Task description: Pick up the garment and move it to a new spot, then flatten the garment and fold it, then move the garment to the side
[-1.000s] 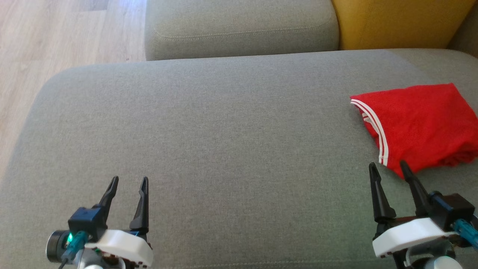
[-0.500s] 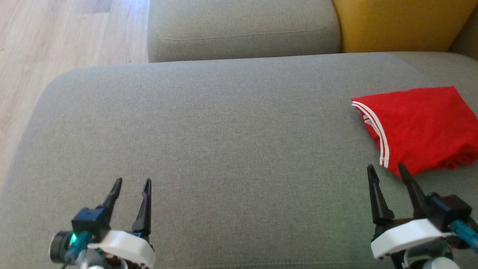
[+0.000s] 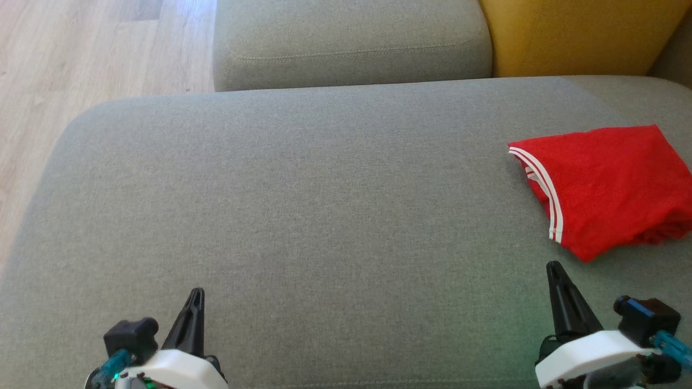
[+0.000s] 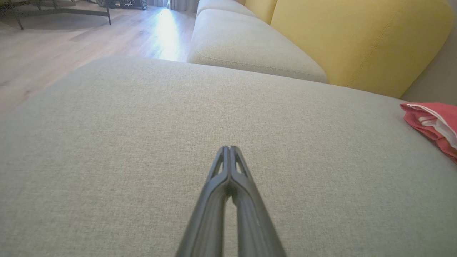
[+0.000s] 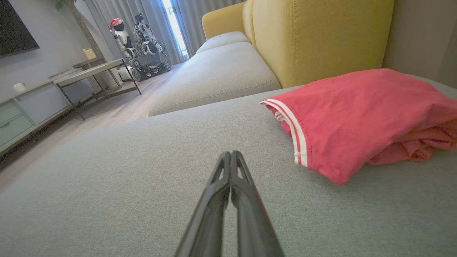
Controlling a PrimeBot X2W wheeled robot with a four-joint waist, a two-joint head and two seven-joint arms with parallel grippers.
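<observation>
A wide grey seat (image 3: 324, 216) filled most of the head view. Pale wood floor (image 3: 81, 54) ran along its left side. Beyond the seat's far edge sat a second grey cushion (image 3: 351, 43), and a yellow cushion (image 3: 584, 32) stood just to the right of that.

The garment (image 3: 605, 189), red with white stripes along one hem, lay folded in a rough bundle on the seat's right part, striped hem toward the middle and loose wrinkled edges at its near right. In the right wrist view it lay ahead and to the right of the fingers, apart from them.

The right gripper (image 3: 552, 267) hung low at the lower right, near the garment's closest corner but not touching it, jaws pressed together and empty. The left gripper (image 3: 197, 294) hung at the lower left, well apart from the garment, jaws likewise pressed together on nothing.
</observation>
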